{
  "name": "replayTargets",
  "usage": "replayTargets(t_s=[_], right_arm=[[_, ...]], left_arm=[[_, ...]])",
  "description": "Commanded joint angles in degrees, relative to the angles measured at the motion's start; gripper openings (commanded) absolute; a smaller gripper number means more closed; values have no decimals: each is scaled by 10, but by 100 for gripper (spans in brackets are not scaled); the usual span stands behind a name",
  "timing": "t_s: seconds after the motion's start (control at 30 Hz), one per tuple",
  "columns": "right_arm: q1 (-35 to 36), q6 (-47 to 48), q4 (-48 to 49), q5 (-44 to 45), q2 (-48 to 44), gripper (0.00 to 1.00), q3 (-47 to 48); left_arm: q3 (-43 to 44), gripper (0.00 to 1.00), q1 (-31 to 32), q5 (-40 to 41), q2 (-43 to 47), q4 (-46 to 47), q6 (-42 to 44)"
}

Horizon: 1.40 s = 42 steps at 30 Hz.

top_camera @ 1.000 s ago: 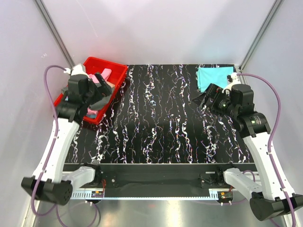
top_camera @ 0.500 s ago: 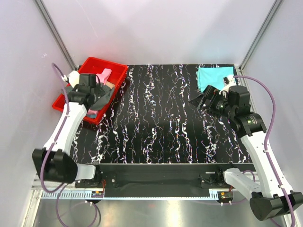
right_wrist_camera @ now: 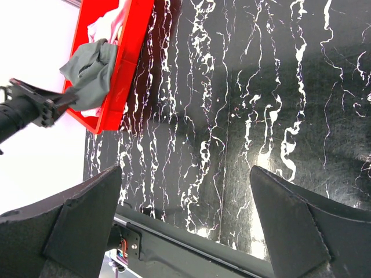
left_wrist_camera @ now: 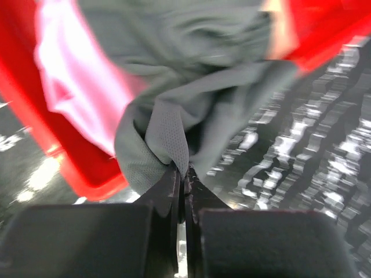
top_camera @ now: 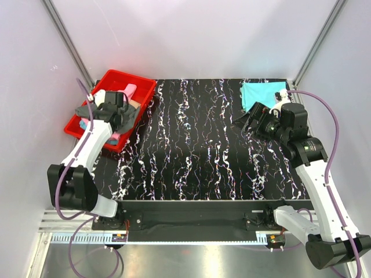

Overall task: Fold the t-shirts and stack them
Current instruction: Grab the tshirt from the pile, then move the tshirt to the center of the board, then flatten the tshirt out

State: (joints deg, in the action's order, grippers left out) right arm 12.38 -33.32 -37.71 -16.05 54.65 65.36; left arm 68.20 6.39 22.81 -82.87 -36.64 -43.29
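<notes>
Left arm swung farther back over the red bin [top_camera: 132,76]
Left end effector [left_wrist_camera: 184,174] pinches a fold of the grey t-shirt [left_wrist_camera: 197,81], which hangs over the bin's rim; right end effector [right_wrist_camera: 185,171] gapes wide near the teal t-shirt [top_camera: 262,92] at the far right corner of the bench [top_camera: 197,145]

A robotics lab test cell rather than a lived-in room: plain white walls [top_camera: 191,35] close it in on three sides, with bare metal struts [top_camera: 66,40] running up the far corners. Two white-and-black robot arms, the left arm [top_camera: 87,150] and the right arm [top_camera: 316,168], are bolted to a metal rail [top_camera: 191,219] at the near edge of a black, white-veined table [top_camera: 197,145], trailing exposed purple cables [top_camera: 335,124]. The few goods are a red plastic bin [top_camera: 130,76] with grey, pink, blue and beige clothes and a teal t-shirt [top_camera: 262,92] lying flat on the table
</notes>
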Motion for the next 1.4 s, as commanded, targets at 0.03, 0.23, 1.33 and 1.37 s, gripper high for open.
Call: replayTargets(t_s=[0.03, 0.23, 1.33, 1.37], right_arm=[[4, -13, 9, -11, -10, 100, 31], [4, -3, 18, -5, -22, 100, 42], [-7, -103, -71, 175, 70, 79, -107], [-10, -106, -61, 174, 77, 78, -119]], left_arm=[[106, 0, 14, -100, 57, 89, 46], [313, 0, 89, -289, 68, 129, 101], [-202, 70, 251, -385, 176, 166, 133], [-200, 70, 265, -373, 160, 171, 132]])
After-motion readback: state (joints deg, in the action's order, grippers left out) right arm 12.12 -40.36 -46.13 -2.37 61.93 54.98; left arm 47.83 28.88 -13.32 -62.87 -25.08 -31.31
